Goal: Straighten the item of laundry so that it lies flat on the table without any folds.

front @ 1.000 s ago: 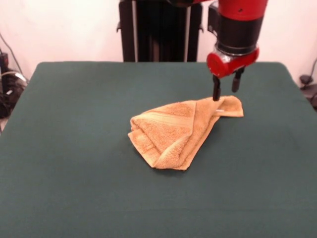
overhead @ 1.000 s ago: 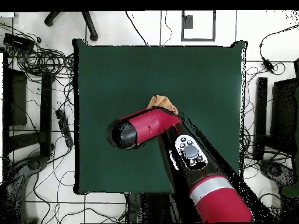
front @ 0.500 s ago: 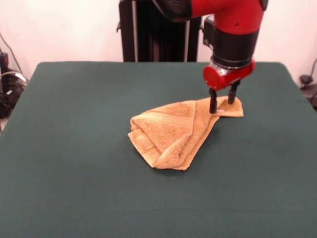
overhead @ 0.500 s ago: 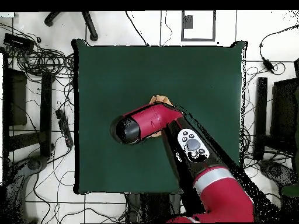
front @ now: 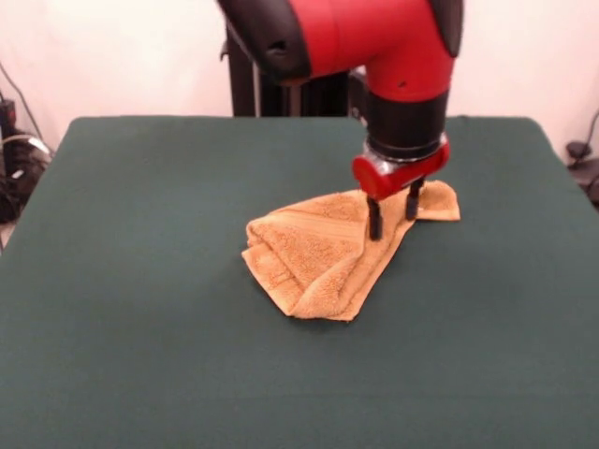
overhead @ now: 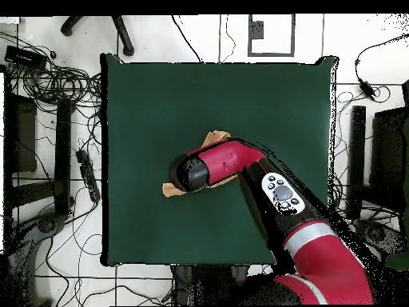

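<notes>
While arm (overhead: 240, 160) hides towel (front: 318, 257) overhead, gripper (front: 392, 217) spread atop it.

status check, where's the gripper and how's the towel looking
Gripper open, fingers down on the towel near its far corner. Towel crumpled, folded over itself mid-table. Nothing in the way.

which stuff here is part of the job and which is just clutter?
Part of the job:
- towel, crumpled, folds left
- table
- gripper, fingers open, down on the towel

Clutter:
- cables on the floor beside the table
- chair base beyond the table's far edge
</notes>
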Robot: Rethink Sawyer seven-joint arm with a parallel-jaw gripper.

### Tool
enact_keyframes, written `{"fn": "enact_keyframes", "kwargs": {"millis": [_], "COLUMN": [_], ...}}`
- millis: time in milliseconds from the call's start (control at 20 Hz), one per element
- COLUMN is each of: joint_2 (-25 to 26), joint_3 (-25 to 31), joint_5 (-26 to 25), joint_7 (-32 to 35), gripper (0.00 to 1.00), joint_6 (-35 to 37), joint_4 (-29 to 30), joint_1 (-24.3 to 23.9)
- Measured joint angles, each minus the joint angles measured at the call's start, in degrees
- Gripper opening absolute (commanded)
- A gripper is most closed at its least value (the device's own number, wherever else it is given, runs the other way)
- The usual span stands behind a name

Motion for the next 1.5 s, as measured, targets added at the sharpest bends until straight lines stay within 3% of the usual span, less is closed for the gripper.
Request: {"fn": "enact_keyframes", "kwargs": {"millis": [700,1500], "joint_2": [3.0,2.6], "joint_3": [3.3,3.1], "joint_5": [-2.3,-6.4], "joint_7": [-8.6,-8.6], "gripper": [1.00,1.00], "joint_6": [0.0,-7.7], "joint_4": [0.0,3.0], "joint_1": [-6.3,-6.8]}}
